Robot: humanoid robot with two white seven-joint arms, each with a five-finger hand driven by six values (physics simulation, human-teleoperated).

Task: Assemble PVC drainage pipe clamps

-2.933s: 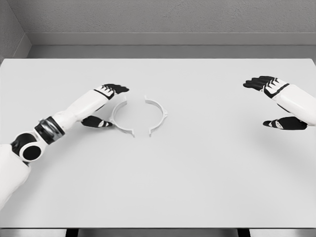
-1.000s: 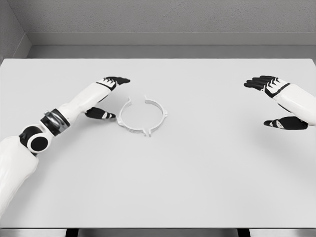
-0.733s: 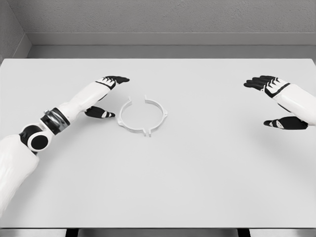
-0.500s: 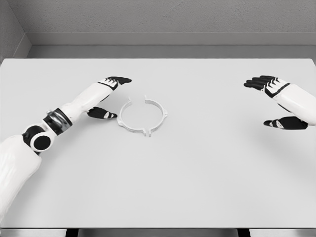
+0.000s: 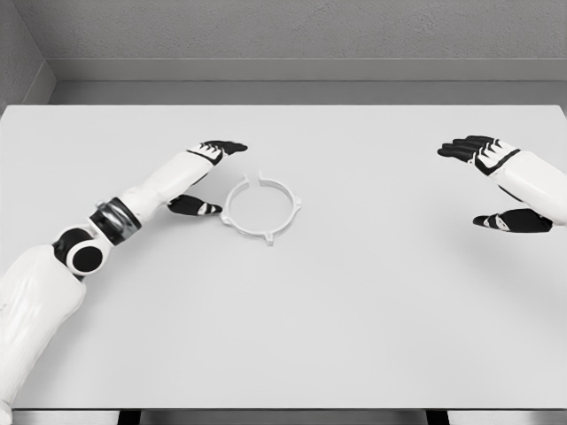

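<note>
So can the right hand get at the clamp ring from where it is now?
Probably not without a long reach. The right hand sits open near the table's right edge, well apart from the clamp ring. Nothing lies between them, but the left hand is right beside the ring.

arms: 2, white | left hand (image 5: 205,173), right hand (image 5: 493,181): black fingers | joints: black

The left arm reaches in from the lower left, elbow bent, forearm angled up and to the right, ending in the left hand (image 5: 205,177) with fingers stretched forward and thumb spread below, holding nothing. The right hand (image 5: 490,181) hovers at the far right edge, fingers extended leftward, thumb apart beneath, also empty.
</note>
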